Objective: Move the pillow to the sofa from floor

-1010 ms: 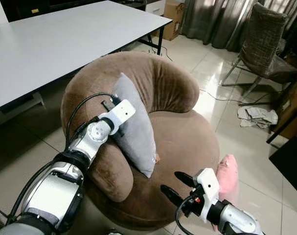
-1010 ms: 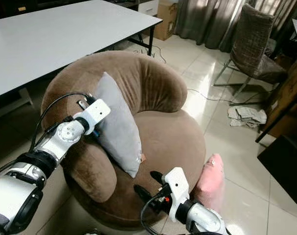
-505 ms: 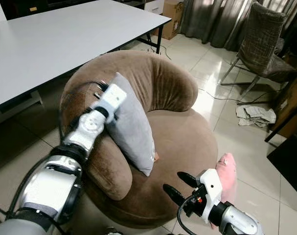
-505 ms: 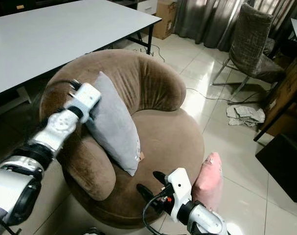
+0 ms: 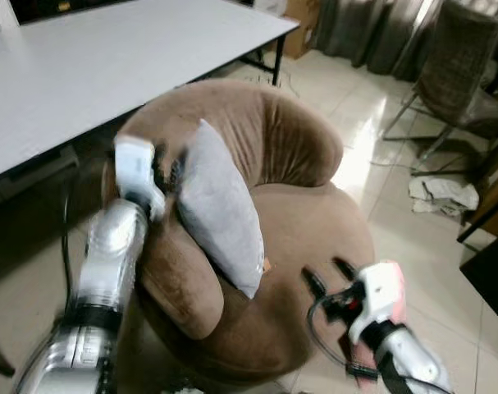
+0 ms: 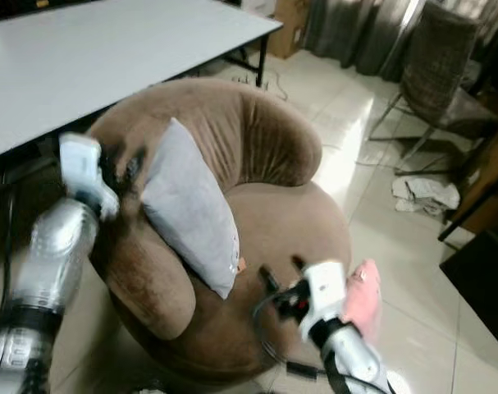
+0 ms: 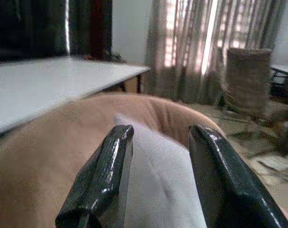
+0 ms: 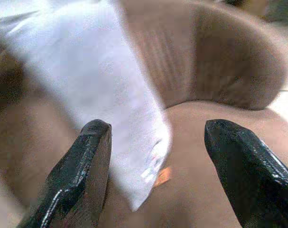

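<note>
A grey pillow (image 5: 220,213) stands on edge on the round brown sofa (image 5: 273,131), leaning on its left armrest. My left gripper (image 5: 168,167) is just left of the pillow's top edge, above the armrest, blurred. In the left wrist view this gripper (image 7: 160,133) is open, the grey pillow (image 7: 158,175) lying beyond its fingers. My right gripper (image 5: 326,275) hovers open over the seat's front right. In the right wrist view it (image 8: 155,126) faces the pillow (image 8: 87,71). A pink pillow (image 6: 363,300) lies on the floor behind the right wrist.
A white table (image 5: 109,57) stands behind the sofa on the left. A grey chair (image 5: 470,74) and a crumpled cloth (image 5: 441,193) are on the tiled floor at the right, with dark furniture (image 5: 486,271) at the right edge. A cardboard box (image 5: 298,37) sits by the curtains.
My left gripper has risen and turned beside the pillow, over the armrest. The right gripper has risen and moved right. The pillow stays leaning on the sofa. The camera shifted slightly.
</note>
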Available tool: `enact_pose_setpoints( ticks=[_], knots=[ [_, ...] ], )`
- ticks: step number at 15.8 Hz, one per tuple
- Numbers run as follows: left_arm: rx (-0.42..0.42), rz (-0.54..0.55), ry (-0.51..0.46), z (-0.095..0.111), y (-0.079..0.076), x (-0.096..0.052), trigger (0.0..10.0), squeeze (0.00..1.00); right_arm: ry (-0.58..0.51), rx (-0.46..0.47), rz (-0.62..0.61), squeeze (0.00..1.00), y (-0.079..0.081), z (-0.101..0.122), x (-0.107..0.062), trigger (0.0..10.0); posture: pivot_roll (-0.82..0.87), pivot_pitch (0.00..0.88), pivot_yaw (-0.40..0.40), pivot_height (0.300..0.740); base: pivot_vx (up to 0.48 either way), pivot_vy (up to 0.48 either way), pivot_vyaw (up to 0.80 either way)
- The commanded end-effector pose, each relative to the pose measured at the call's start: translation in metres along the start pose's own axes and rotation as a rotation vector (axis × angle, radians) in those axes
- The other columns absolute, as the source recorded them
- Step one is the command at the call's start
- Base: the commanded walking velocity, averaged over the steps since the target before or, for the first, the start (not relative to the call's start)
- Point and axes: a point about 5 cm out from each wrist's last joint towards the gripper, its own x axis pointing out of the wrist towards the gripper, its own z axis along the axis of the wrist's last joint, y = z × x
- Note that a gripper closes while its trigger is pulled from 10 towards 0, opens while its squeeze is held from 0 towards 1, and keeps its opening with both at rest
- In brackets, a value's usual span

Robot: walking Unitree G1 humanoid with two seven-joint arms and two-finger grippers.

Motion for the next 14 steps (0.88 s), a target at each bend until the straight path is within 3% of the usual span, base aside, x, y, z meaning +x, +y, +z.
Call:
enact_pose_setpoints(
  ticks=[1,3,7,10,14],
  knots=[
    [0.024,-0.066,-0.011,0.004,-0.016,-0.006,10.0,0.00,-0.047,-0.007,-0.084,0.00,-0.008,0.009,-0.002,10.0,0.05,0.006,-0.067,0.740,0.000,0.000,0.00],
    [0.070,-0.105,0.037,-0.014,-0.029,-0.020,10.0,0.00,-0.041,-0.022,-0.140,0.00,-0.009,0.007,-0.002,10.0,0.07,0.014,-0.084,0.740,0.000,0.000,0.00],
    [0.066,-0.134,0.163,-0.036,-0.045,-0.039,10.0,0.00,-0.015,-0.048,-0.185,0.00,-0.004,0.001,-0.001,10.0,0.06,0.029,-0.088,0.740,0.000,-0.428,0.00],
    [0.091,-0.157,0.213,-0.043,-0.053,-0.039,10.0,0.00,-0.014,-0.064,-0.226,0.00,-0.003,0.000,-0.003,10.0,0.05,0.031,-0.075,0.740,0.000,-0.480,0.00],
    [0.108,-0.184,0.210,-0.041,-0.056,-0.037,10.0,0.00,0.029,-0.105,-0.252,0.00,-0.005,-0.009,-0.007,10.0,0.05,0.031,-0.066,0.740,0.000,-0.480,0.00]
  ],
)
